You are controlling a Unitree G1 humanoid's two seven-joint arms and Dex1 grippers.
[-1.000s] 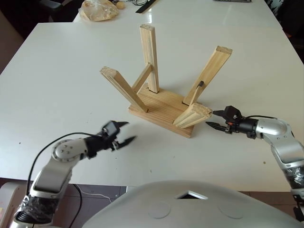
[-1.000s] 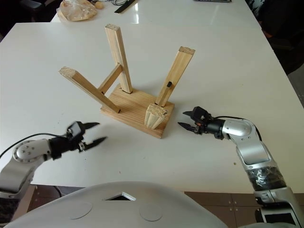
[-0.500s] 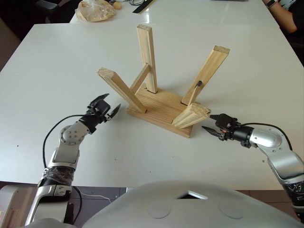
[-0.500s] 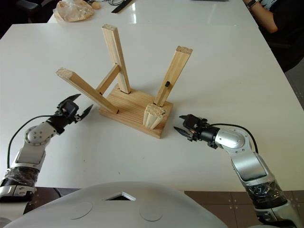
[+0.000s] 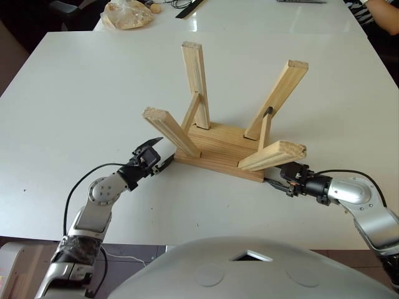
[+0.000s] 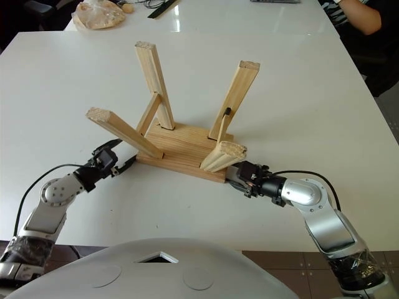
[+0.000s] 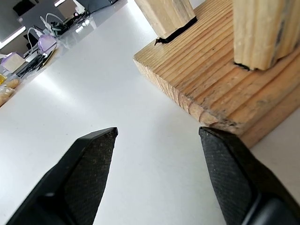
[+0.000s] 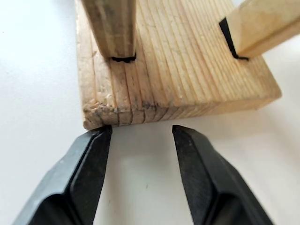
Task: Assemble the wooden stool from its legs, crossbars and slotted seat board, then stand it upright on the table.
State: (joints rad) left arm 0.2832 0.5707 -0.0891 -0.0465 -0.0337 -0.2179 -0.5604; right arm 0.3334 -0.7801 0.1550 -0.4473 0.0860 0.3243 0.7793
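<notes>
Upside down near the middle of the white table (image 5: 75,87), the wooden stool (image 5: 218,134) rests flat on its slotted seat board (image 5: 219,154). The board's long axis runs across my view from left to right. Four legs splay upward and outward, a crossbar (image 5: 190,112) joining the two on my left. White tabletop stretches wide on the left, right and far sides; the near edge lies close behind both arms. My left gripper (image 7: 158,136) sits low at the board's left corner, fingers spread apart and holding nothing, one tip (image 7: 212,140) just beside the wood. My right gripper (image 8: 143,130) sits at the near right corner, likewise spread and unloaded; I cannot tell whether it touches.
</notes>
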